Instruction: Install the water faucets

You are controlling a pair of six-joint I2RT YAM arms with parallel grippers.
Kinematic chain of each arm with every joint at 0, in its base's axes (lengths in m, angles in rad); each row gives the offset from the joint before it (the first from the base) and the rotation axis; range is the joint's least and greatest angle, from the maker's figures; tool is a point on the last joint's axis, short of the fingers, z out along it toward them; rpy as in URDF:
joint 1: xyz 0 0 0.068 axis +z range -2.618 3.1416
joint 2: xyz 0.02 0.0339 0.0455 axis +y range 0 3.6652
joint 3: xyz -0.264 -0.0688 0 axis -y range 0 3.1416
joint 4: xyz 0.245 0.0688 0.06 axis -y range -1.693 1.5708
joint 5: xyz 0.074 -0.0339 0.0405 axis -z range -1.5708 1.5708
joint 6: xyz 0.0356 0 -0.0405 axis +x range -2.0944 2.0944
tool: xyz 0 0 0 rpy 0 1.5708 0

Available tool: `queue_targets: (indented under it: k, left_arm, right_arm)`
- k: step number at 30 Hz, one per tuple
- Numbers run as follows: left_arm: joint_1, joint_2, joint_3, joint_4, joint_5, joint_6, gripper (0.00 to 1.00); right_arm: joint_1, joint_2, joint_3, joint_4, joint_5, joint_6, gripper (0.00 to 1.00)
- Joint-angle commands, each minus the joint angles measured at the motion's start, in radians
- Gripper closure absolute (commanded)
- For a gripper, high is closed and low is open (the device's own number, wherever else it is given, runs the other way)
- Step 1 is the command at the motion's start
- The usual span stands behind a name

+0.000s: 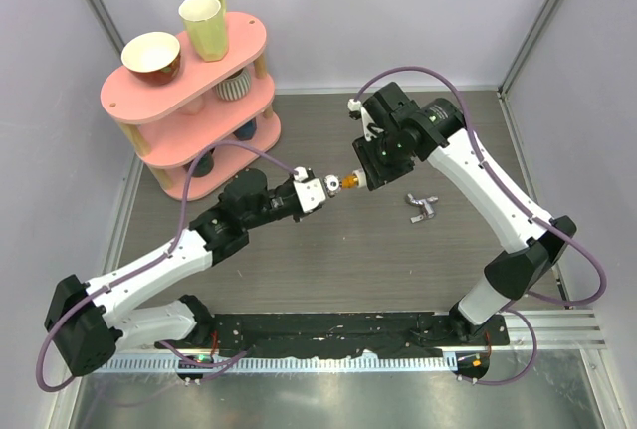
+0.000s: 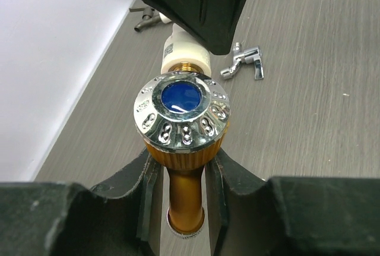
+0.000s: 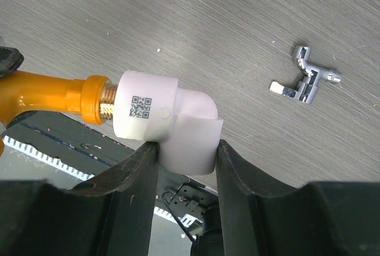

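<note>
Left gripper point(image 2: 183, 176) jaws pinch the orange tap point(image 2: 185, 208) by its body, just under the silvery knob point(image 2: 182, 113), which sits above the jaws and faces the wrist camera. Right gripper point(image 3: 187, 149) jaws clamp the white fitting point(image 3: 148, 110) on its lower elbow end; its QR-marked collar sticks out left of the jaws, where the tap's brass thread point(image 3: 107, 103) goes into it, and both parts hang between the two grippers above the table point(image 3: 178, 18). Small silver tap piece point(image 3: 306, 81) lies on the table well right of the right jaws, untouched.
</note>
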Motion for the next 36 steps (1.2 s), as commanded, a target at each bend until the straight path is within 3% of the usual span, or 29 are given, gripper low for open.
queue_targets:
  k: [1,6,10,16,22,28,36]
  left_arm:
    - [-0.056,-0.002,0.012,-0.052,-0.001,0.074,1.0]
    - [-0.056,0.004,-0.018,0.026,-0.059,-0.018,1.0]
    - [-0.038,0.012,-0.058,0.138,-0.102,-0.199,1.0]
    - [0.005,0.031,-0.129,0.299,-0.091,-0.447,1.0]
    - [0.103,0.041,-0.198,0.446,-0.019,-0.655,1.0]
    - [0.177,0.066,-0.234,0.552,0.047,-0.8,1.0]
    - [0.3,0.116,-0.258,0.728,0.099,-1.121,1.0]
  right_arm:
    - [0.014,-0.002,0.079,0.154,-0.134,0.038,0.99]
    - [0.004,-0.002,0.081,0.158,-0.134,0.042,0.95]
    - [0.0,-0.008,0.081,0.164,-0.131,0.048,0.79]
    - [-0.003,-0.019,0.071,0.181,-0.119,0.061,0.45]
    - [-0.006,-0.042,0.064,0.212,-0.099,0.065,0.26]
    - [-0.012,-0.127,0.006,0.33,-0.062,0.064,0.19]
    - [-0.08,-0.365,-0.413,0.756,-0.16,-0.005,0.2]
